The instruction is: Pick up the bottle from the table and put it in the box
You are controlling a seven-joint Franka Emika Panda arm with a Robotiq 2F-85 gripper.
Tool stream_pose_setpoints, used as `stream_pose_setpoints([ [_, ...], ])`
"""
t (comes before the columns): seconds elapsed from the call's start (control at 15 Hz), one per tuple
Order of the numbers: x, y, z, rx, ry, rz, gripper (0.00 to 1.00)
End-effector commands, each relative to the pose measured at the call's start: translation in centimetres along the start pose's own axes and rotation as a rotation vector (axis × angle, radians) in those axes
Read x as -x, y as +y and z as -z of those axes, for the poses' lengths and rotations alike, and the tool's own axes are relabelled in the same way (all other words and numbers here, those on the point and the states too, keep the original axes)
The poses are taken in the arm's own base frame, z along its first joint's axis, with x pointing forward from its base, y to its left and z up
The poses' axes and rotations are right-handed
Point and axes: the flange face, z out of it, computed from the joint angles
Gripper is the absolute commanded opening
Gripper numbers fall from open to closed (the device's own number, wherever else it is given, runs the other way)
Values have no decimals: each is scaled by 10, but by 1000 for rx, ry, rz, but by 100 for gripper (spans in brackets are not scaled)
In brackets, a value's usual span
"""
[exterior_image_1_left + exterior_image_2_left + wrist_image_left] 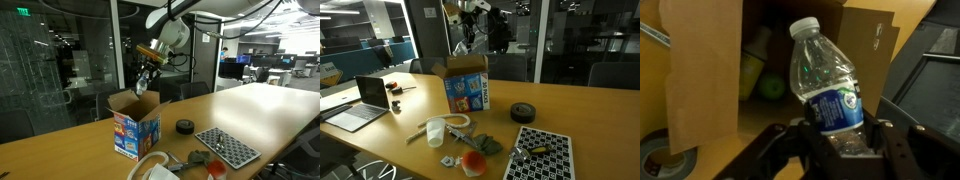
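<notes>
Looked like an open-plan office. Had a long wooden meeting table (270, 105), walled off by glass partitions (50, 70) along its far edge. Showed rows of desks (268, 74) with dark monitors (232, 68) beyond the table's end, across a wide shared floor. Kept an open laptop (358, 100) by one table edge, office chairs (612, 75) behind, a green exit sign (20, 12) overhead.

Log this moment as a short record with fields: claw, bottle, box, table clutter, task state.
claw: shut on the bottle, poised above the box
bottle: clear, blue label, gripped at its lower part, off the table, not yet in the box
box: cardboard, blue printed sides, flaps open, standing on the table
table clutter: black tape roll and black-and-white checkered board beside the box
task state: pickup done, placing not done
</notes>
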Motion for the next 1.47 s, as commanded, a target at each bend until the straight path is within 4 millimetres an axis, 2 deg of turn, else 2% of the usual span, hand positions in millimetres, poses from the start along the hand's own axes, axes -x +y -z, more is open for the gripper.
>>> stream_pose_setpoints([
  [0.0,-3,-14,-21,-51,-94,22,21],
  [0.4,1,4,-66,-16,-209,14,20],
  [0.53,4,8,-79,7,-250,19,22],
  [0.6,6,10,-83,29,-266,23,65],
  [0.73,10,12,-88,66,-283,35,69],
  [0.93,13,12,-93,94,-316,37,95],
  [1.0,15,11,-94,99,-323,40,99],
  [1.27,17,9,-94,127,-340,51,100],
  [1.4,18,11,-77,247,-345,130,100],
])
